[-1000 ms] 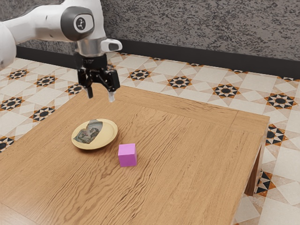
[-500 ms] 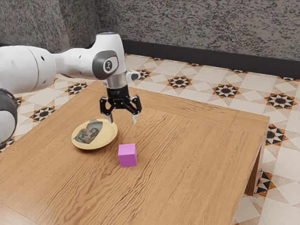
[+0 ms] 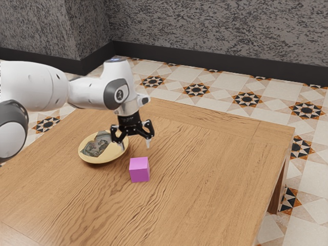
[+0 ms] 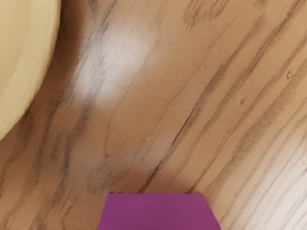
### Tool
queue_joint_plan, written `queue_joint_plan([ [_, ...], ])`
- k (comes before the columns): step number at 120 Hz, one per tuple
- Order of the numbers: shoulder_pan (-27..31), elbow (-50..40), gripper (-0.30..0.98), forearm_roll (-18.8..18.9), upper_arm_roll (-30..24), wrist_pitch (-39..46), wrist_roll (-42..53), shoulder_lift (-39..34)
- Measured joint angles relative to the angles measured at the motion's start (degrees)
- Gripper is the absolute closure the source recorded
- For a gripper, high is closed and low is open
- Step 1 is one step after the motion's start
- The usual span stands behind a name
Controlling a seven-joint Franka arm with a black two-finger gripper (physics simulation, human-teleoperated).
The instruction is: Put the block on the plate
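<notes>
hovering spread gripper (image 3: 135, 145), block (image 3: 139, 170) near plate (image 3: 111, 154)

Lower edge, center: purple block (image 4: 159, 213), cut off by the frame; its visible straight edge runs level. Upper left corner: curved rim of a pale yellow plate (image 4: 41, 62), partly in frame, apart from the block. The darker band beside the rim is probably its shadow. Remaining area: wooden tabletop (image 4: 192, 86), grain diagonal, glare at upper left of center and lower right.
</notes>
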Motion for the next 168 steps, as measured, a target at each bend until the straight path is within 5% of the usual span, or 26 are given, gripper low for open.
queue_joint_plan([
  [66,-1.29,-9.52,0.0,-2.79,-0.41,5.14,-3.08,-5.67],
  [168,-2.28,-9.98,0.08,-3.85,-0.42,9.24,-4.52,-0.05],
])
